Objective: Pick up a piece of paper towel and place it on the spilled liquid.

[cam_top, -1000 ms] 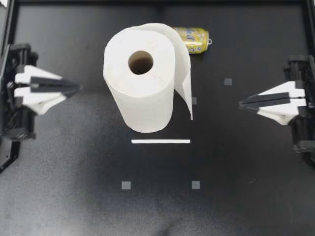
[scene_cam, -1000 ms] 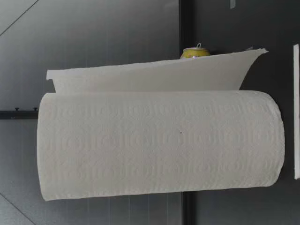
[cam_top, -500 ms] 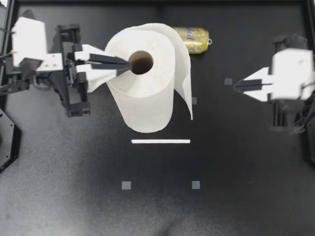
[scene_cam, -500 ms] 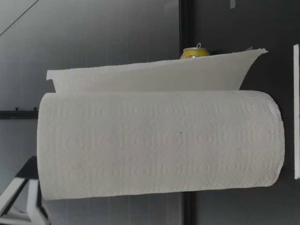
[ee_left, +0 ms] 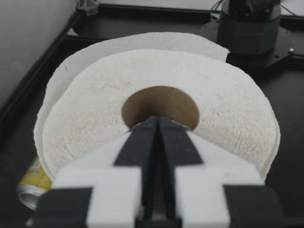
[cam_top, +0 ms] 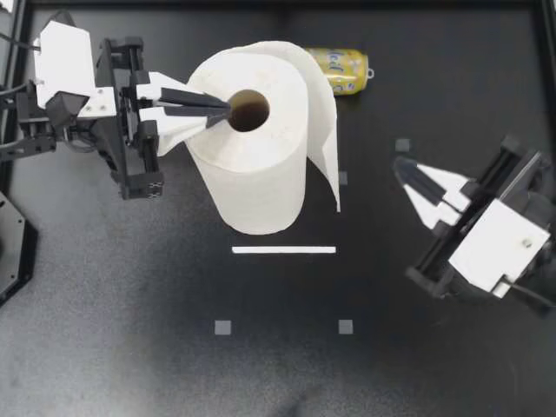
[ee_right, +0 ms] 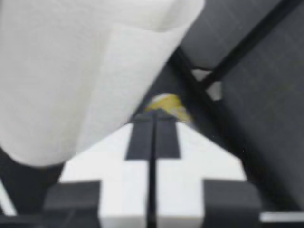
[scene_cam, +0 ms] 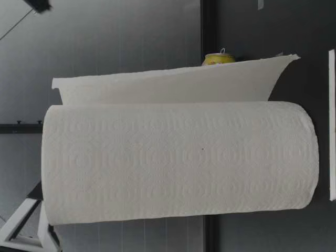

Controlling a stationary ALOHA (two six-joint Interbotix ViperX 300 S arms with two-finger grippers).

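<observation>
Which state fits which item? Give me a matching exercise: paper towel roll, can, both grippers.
Items:
1. paper towel roll
2. can
3. left gripper
4. right gripper

States:
A. shut, off to the side of the roll, touching nothing
B. yellow, on the table past the roll
C. shut, tips at the rim of the cardboard core
D. white, upright, with a loose sheet hanging off it

Pairs: 1-D, 2-B, 3-C, 4-A

Soft, even overhead light on a dark matte counter (cam_top: 130, 304).
The white paper towel roll (cam_top: 252, 139) stood bright, casting hardly any shadow; in the right wrist view the roll and the yellow can (ee_right: 164, 103) were blurred, out of focus.
</observation>
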